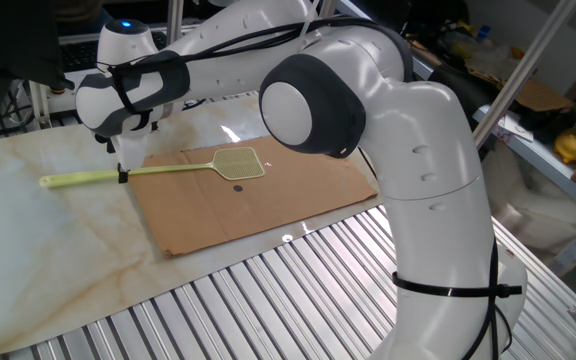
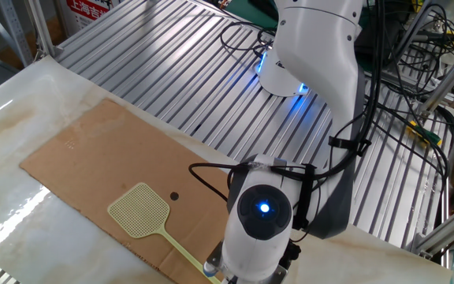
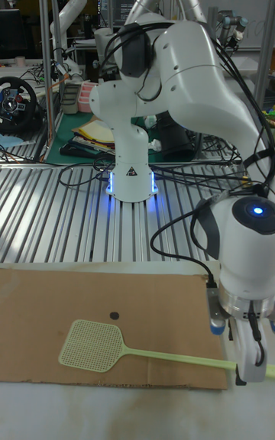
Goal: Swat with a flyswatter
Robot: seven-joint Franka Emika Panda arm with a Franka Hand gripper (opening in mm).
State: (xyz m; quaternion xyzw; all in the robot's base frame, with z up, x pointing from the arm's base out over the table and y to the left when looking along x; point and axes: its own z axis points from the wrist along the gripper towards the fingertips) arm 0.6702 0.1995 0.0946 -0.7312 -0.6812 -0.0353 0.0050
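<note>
The pale yellow-green flyswatter [image 1: 239, 162] lies flat, its mesh head [image 2: 139, 210] on the brown cardboard sheet [image 1: 258, 205] and its thin handle running off the sheet onto the marble. My gripper [image 1: 121, 175] is down at the handle near the cardboard's edge, with its fingers level with the handle. In the tall fixed view the gripper [image 3: 248, 370] stands over the handle of the flyswatter [image 3: 92, 346] at the sheet's corner. No view shows the gap between the fingers, and the wrist hides them in the other fixed view. A small black dot [image 1: 237, 187] marks the cardboard beside the head.
The marble tabletop [image 1: 28, 240] borders a ridged metal surface [image 1: 268, 300]. The arm's base [image 3: 130, 180] stands on that metal behind the cardboard [image 3: 46, 295]. Cables and cluttered shelves lie beyond the table's edges.
</note>
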